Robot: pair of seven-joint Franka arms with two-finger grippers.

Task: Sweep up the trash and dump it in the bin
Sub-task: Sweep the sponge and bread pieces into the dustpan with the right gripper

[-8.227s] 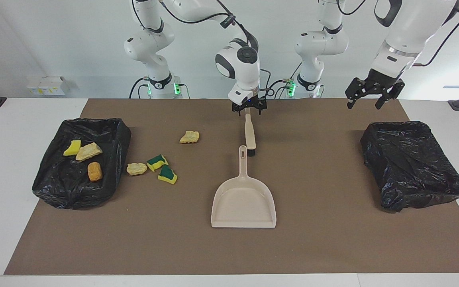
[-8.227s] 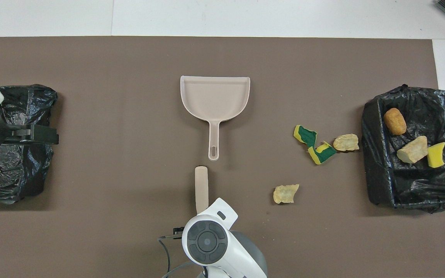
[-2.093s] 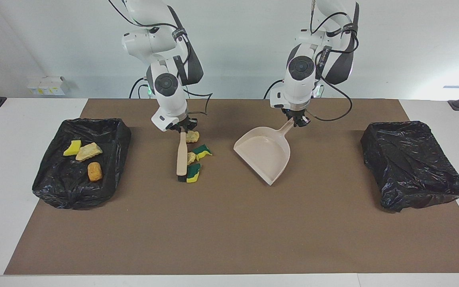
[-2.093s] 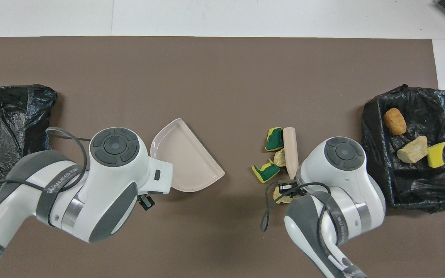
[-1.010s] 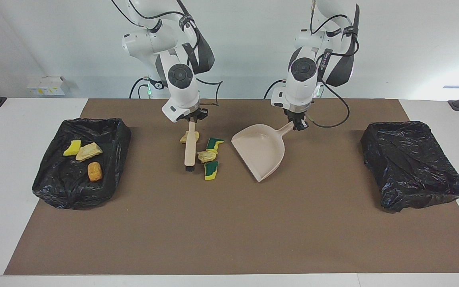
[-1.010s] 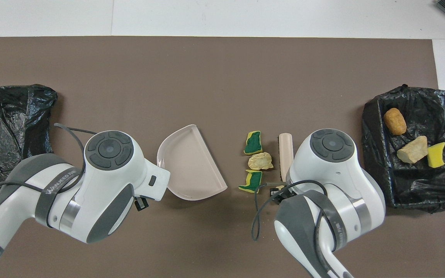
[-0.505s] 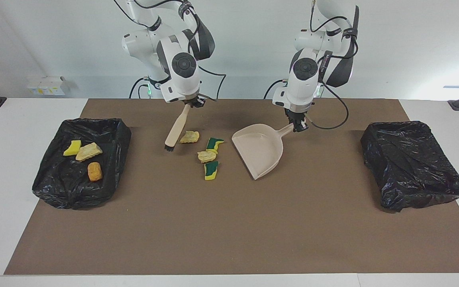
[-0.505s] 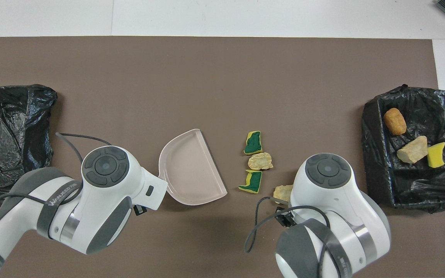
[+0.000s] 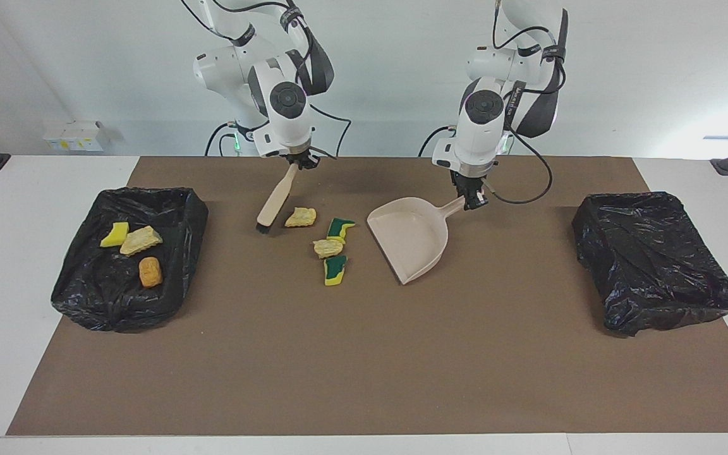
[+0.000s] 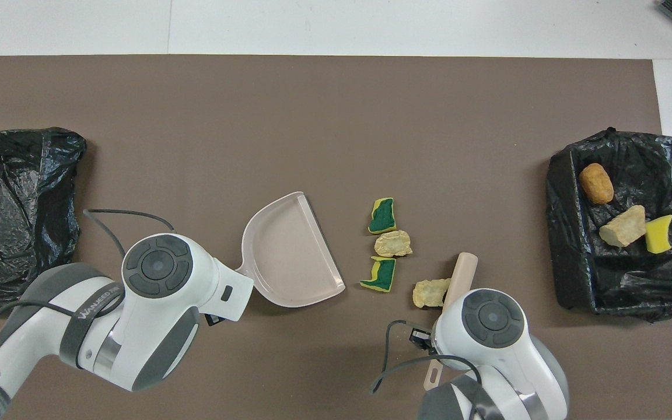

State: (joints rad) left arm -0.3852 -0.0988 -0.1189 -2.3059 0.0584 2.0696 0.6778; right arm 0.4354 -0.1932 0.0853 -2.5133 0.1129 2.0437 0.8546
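Observation:
My right gripper [image 9: 298, 162] is shut on the handle of a beige brush [image 9: 273, 205], which slants down to the mat. Its dark bristles [image 9: 263, 229] sit beside a tan chunk of trash [image 9: 301, 217], on the side toward the right arm's end. Two yellow-and-green sponge pieces [image 9: 340, 226] [image 9: 335, 270] and a second tan chunk [image 9: 328, 248] lie in a row before the mouth of the beige dustpan [image 9: 411, 243]. My left gripper [image 9: 473, 197] is shut on the dustpan's handle. The black-lined bin [image 9: 174, 208] at the right arm's end holds three scraps.
A second black-lined bin [image 9: 655, 262] stands at the left arm's end. A brown mat [image 9: 364, 366] covers the table's middle. In the overhead view the dustpan [image 10: 289, 251], the row of scraps [image 10: 393, 243] and the brush [image 10: 461, 279] lie between my two wrists.
The right gripper moved the brush across the mat, to beside the lone tan chunk. The dustpan swung round toward the scraps.

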